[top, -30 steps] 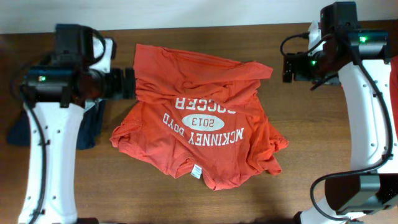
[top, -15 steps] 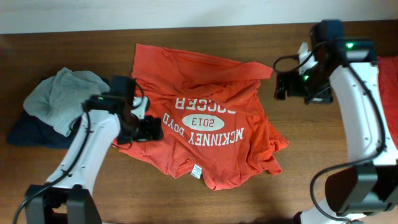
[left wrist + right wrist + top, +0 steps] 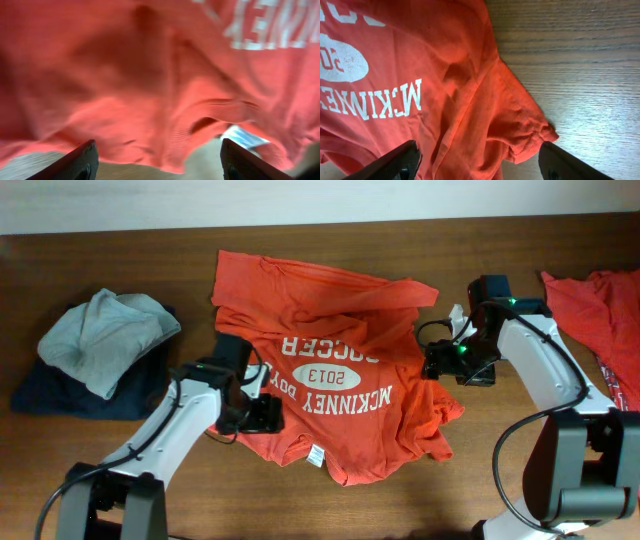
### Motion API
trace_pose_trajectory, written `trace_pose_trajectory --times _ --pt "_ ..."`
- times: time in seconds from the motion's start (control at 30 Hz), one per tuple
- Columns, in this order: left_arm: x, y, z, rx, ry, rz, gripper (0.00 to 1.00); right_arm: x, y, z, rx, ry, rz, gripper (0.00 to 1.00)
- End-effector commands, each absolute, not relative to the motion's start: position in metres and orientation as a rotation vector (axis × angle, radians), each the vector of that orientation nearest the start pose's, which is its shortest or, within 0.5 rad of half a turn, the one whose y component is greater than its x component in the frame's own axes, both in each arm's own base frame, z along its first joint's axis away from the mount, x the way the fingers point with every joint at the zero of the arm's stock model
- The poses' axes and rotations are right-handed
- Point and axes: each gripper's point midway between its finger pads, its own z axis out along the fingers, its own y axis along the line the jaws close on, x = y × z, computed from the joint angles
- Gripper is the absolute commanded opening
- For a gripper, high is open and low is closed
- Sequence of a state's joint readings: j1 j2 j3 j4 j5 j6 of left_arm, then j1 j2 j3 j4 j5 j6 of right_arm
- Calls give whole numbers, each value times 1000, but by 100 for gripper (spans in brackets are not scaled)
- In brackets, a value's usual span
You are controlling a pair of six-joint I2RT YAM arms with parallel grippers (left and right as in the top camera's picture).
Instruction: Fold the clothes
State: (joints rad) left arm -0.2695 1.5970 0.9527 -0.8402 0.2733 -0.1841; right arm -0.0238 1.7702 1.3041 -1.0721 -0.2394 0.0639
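Observation:
A crumpled orange-red T-shirt (image 3: 330,380) lies mid-table, its white "McKinney Boyd 2013 Soccer" print facing up and upside down. My left gripper (image 3: 262,415) hovers over the shirt's lower left hem, open. In the left wrist view its fingers (image 3: 82,161) stand wide apart with the hem (image 3: 165,150) between them and a white label (image 3: 241,136) at the right finger's tip. My right gripper (image 3: 432,363) sits at the shirt's right edge, open. In the right wrist view a bunched sleeve (image 3: 530,132) lies between its fingers (image 3: 401,161). A second orange-red shirt (image 3: 592,305) lies at the far right.
A grey garment (image 3: 105,335) rests on a dark blue one (image 3: 60,395) at the left side of the wooden table (image 3: 520,470). The white wall edge runs along the back.
The left arm swung from the left pile to the shirt's lower left hem. The right arm came down and inward to the shirt's right edge, uncovering the second shirt. Both grippers narrowed slightly.

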Motion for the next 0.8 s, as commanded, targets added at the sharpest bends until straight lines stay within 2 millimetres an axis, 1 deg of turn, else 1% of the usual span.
trace_pose_trajectory --times 0.0,0.07,0.1,0.17,0.2,0.23,0.27,0.3,0.33,0.37,0.5,0.6,0.63,0.77 --pt "247 -156 48 281 3058 -632 77 327 37 77 105 3078 407 82" --pt "243 -170 51 380 3038 -645 77 327 37 77 104 3076 407 82" --pt "240 -184 54 489 3004 -651 77 327 37 77 104 3075 406 83" --pt "236 -202 57 657 2938 -654 77 329 37 77 103 3068 405 83" --pt "232 -214 58 776 2887 -658 77 329 36 77 104 3066 406 83" --pt "229 -221 59 868 2848 -654 76 330 36 77 106 3065 405 83" --pt "225 -226 57 976 2804 -618 77 330 36 77 107 3064 405 83" --pt "223 -229 56 1047 2775 -568 77 330 36 77 106 3063 405 83" --pt "219 -232 53 1153 2727 -492 77 330 36 77 106 3062 404 83" --pt "212 -239 52 1301 2650 -429 76 331 36 77 104 3059 404 84" --pt "198 -255 51 1541 2492 -363 77 332 36 77 105 3057 404 84" --pt "190 -262 49 1656 2410 -297 76 332 36 77 104 3055 404 84" --pt "187 -266 45 1718 2365 -253 77 332 36 77 104 3055 404 84" --pt "179 -277 32 1809 2310 -243 77 332 36 77 104 3056 404 84"
